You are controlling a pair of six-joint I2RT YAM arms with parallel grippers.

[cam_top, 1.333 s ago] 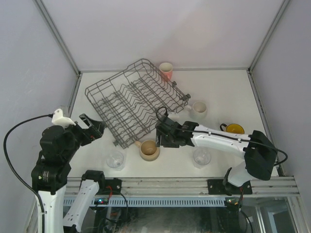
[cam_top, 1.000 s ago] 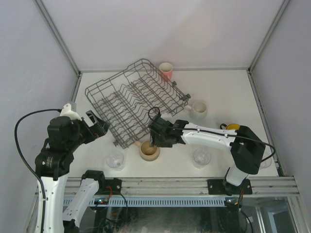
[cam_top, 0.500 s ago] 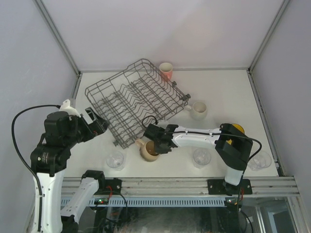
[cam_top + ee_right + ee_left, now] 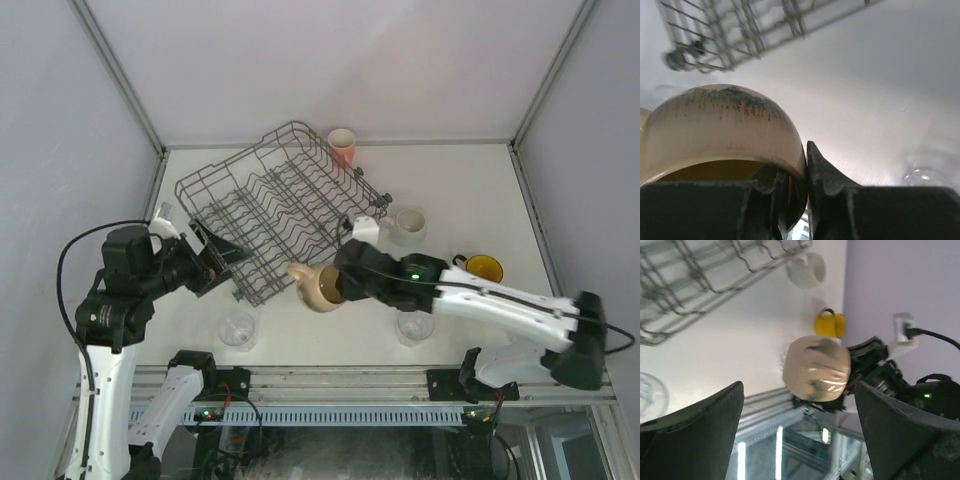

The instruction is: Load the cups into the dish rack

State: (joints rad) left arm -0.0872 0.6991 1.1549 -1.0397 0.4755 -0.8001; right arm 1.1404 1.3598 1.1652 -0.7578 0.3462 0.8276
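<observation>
Tan mug (image 4: 320, 288) pinched by its rim in the clenched right gripper (image 4: 338, 288), held up and tipped on its side just off the near corner of the dish rack (image 4: 275, 208).

Nearest, by the front edge of the table (image 4: 470, 190): left glass tumbler (image 4: 238, 329) and right glass tumbler (image 4: 414, 325), upright, well apart. Next, left gripper (image 4: 225, 265) spread wide, grasping nothing, beside the rack's near-left side. Further back, yellow mug (image 4: 483, 267) near the right edge, then white mug (image 4: 408, 226) just off the rack's right corner. Farthest, pink tumbler (image 4: 342, 146) upright at the far edge, just behind the rack.
</observation>
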